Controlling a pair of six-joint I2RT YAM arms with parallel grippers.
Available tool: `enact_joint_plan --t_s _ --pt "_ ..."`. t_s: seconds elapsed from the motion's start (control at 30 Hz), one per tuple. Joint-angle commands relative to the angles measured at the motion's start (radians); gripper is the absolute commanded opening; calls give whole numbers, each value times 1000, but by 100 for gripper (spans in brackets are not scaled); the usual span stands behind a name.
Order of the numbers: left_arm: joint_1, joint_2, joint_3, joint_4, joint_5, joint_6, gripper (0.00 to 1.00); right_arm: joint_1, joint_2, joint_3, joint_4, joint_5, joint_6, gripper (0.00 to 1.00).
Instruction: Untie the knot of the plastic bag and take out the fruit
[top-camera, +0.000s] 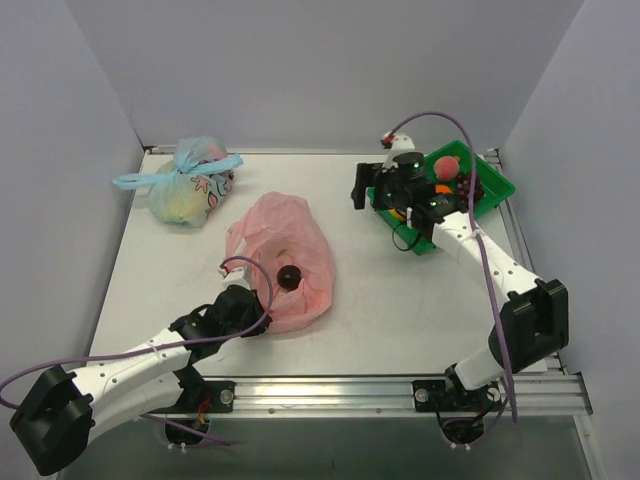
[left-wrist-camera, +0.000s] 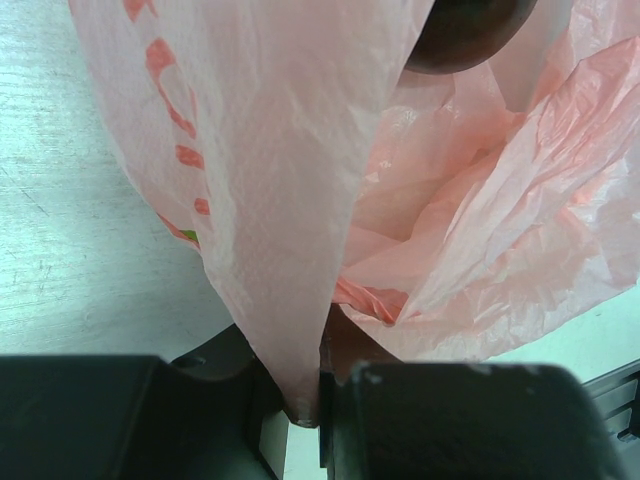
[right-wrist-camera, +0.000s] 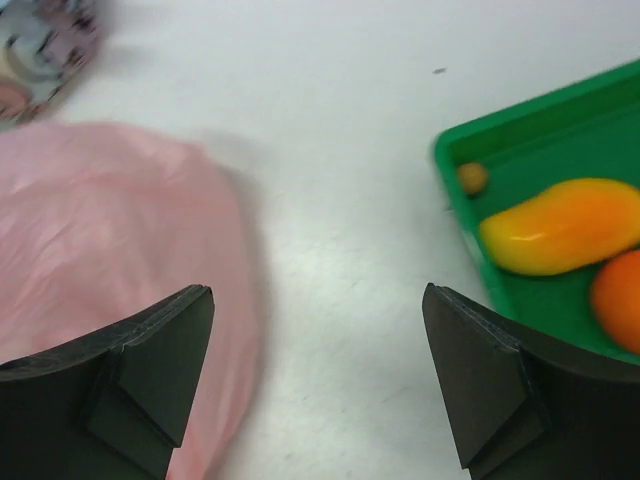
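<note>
Across a white bench (top-camera: 400, 300), the left arm's (top-camera: 130, 365) jaws are pinched narrow on the near edge of a crinkled pink bag (top-camera: 285, 235). The right arm's (top-camera: 490, 260) jaws stand wide and empty just beside a green tray (top-camera: 495, 185) at far right. The pink bag lies mid-bench with its mouth open and no knot to be seen; a smaller blue-tied bag (top-camera: 185, 195) rests far left. The tray carries a mango (right-wrist-camera: 560, 225), an orange (right-wrist-camera: 618, 300) and other fruit, and one dark plum (top-camera: 289, 277) lies exposed on the pink film. The plum looks next: a firm left pinch holding the mouth open, the right jaws straddling the fruit alone, clear of loose film.
</note>
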Motion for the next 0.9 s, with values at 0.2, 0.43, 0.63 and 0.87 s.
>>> enact_joint_plan --t_s 0.2,0.43,0.63,0.87 --pt "-2 -18 6 5 0 -8 22 432 -50 -19 -153 -74 -183 80" --pt "-2 -26 22 -26 10 -12 22 581 88 43 -160 -91 -227 77" --pt "-4 -54 21 -46 14 -26 22 590 235 111 -134 -77 -266 77" --pt "-4 -55 10 -53 19 -31 22 583 369 169 -108 -80 -280 77"
